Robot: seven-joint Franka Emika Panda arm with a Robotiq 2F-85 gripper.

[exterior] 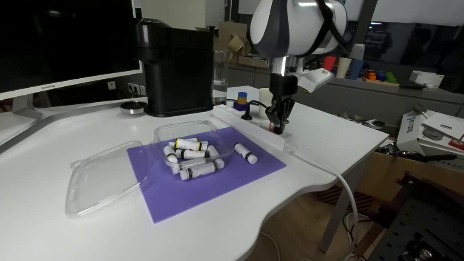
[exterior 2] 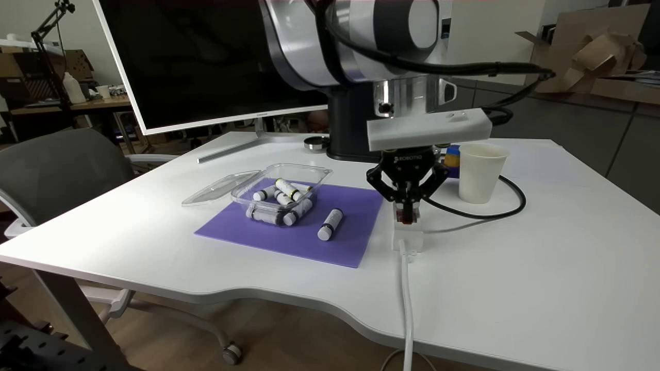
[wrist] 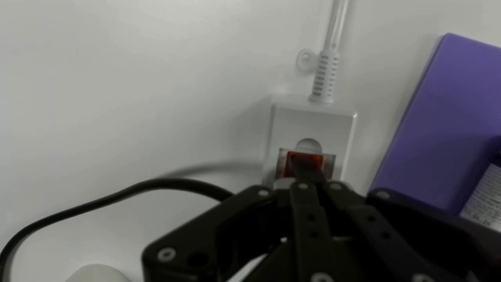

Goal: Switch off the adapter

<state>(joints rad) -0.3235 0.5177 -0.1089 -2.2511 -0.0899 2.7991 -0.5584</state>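
My gripper (exterior 2: pixel 407 208), clenched with its fingertips together, points down at the red switch (wrist: pixel 304 156) of the adapter (exterior: pixel 252 128), touching or just above it, I cannot tell which. The adapter lies beneath me, just beside the purple mat (exterior: pixel 210 194); on the mat, a loose white tube (exterior: pixel 243 151) lies between a clear tub (exterior: pixel 179 130) and the adapter.

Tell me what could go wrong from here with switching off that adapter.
In the wrist view the shut gripper partly hides the red switch, so its press might land on the wrong end and fail to turn the adapter off. No clamp shows on the adapter, so a hard push could slide it. The pale cup nearby might get knocked if the gripper swings sideways.
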